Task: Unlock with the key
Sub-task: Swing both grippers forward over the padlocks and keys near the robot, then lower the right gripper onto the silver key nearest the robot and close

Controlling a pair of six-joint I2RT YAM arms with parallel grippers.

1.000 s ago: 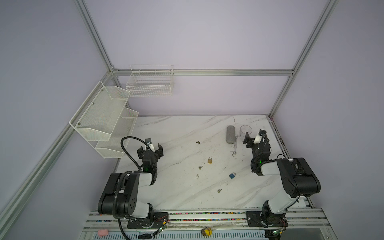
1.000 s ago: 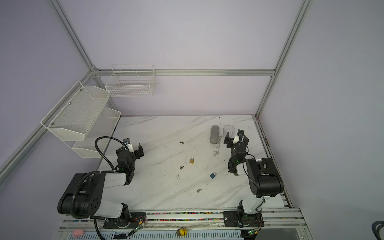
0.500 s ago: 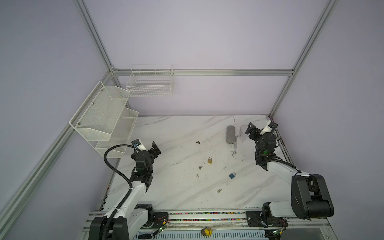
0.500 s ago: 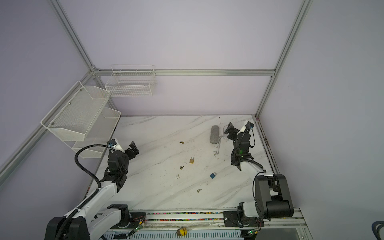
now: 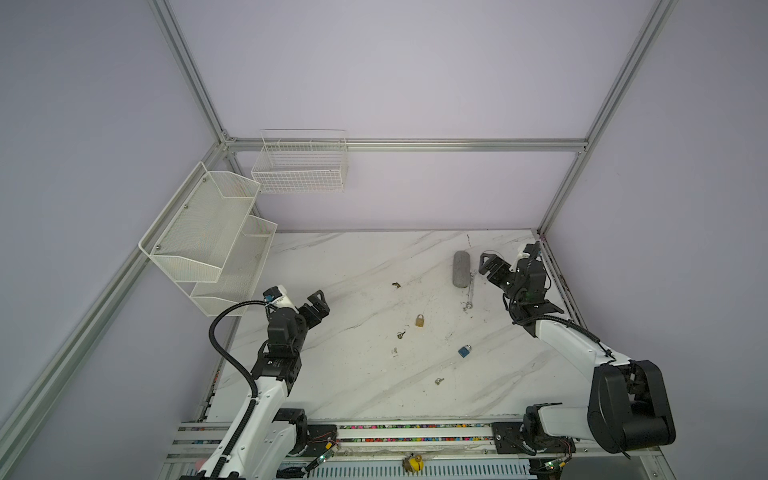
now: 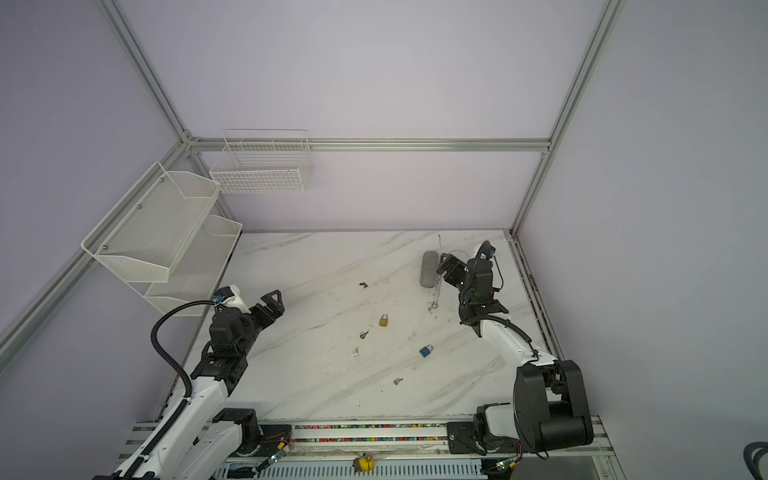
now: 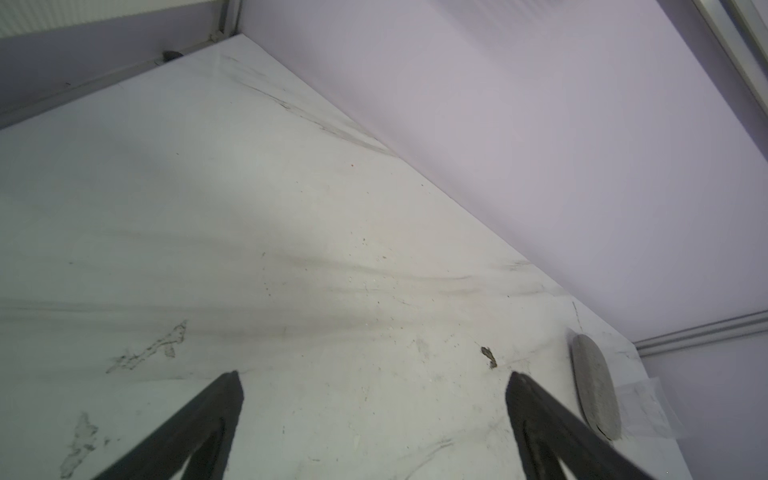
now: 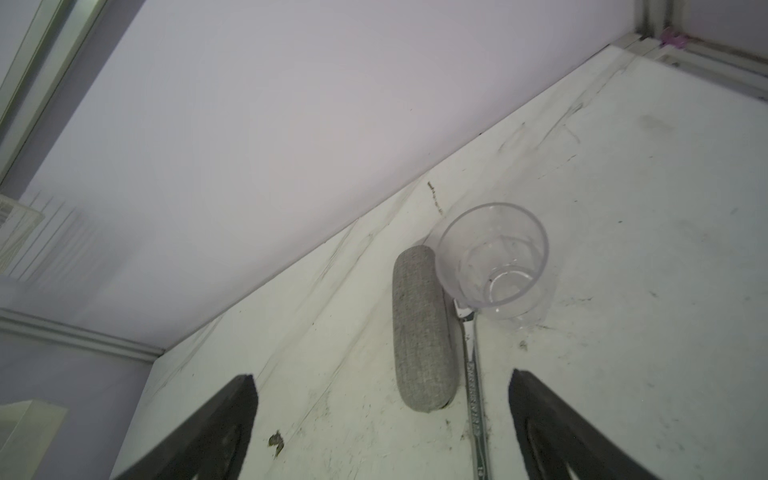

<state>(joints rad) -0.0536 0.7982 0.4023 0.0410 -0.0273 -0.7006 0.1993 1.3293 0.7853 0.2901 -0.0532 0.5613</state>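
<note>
Gold padlock (image 5: 420, 320) lies near small key (image 5: 400, 335); both untouched

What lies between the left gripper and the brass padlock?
A small key; both top views show it on the table between left gripper and brass padlock.

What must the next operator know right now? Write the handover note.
Left gripper: open, empty, over the left side of the table.
Right gripper: open, empty, near the grey case and clear cup, far right.
Brass padlock and blue padlock lie mid-table, apart. One key lies beside the brass padlock; a second key lies nearer the front edge.
Done: nothing gripped yet.
Left: pick a key, steady its padlock, insert, turn. Which key fits which padlock is not visible.
</note>
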